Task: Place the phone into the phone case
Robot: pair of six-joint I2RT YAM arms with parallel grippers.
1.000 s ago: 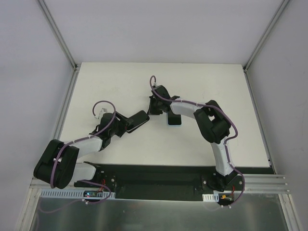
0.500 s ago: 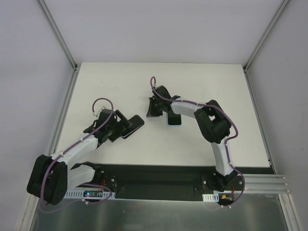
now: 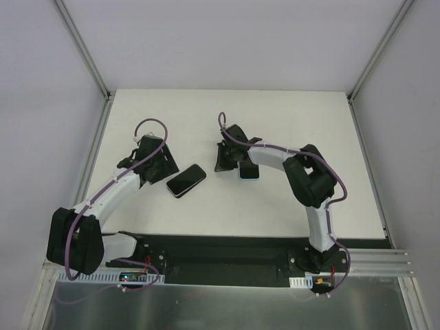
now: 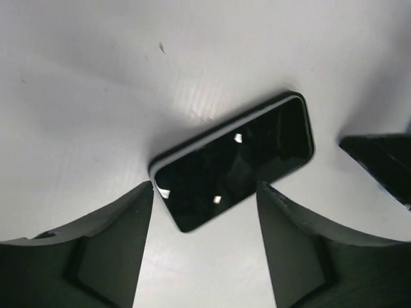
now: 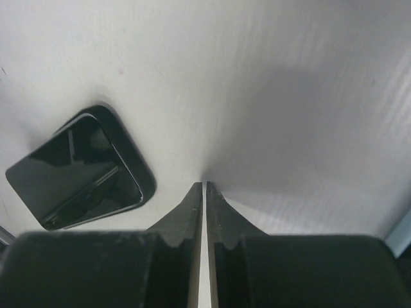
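White tabletop (image 3: pixel 289 124) holds the phone (image 3: pixel 186 180) flat at centre-left, apart from the partly hidden phone case (image 3: pixel 249 174) at centre. Left gripper (image 4: pixel 205 189) points at the phone, jaws spread, holding nothing. Right gripper (image 5: pixel 205 186) angles down just left of the case, fingers pressed together.

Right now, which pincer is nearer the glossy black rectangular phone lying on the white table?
Left. The left pincer is open, its fingertips either side of the glossy black phone's near end. The right pincer is shut and stands apart, beyond the phone's other end.
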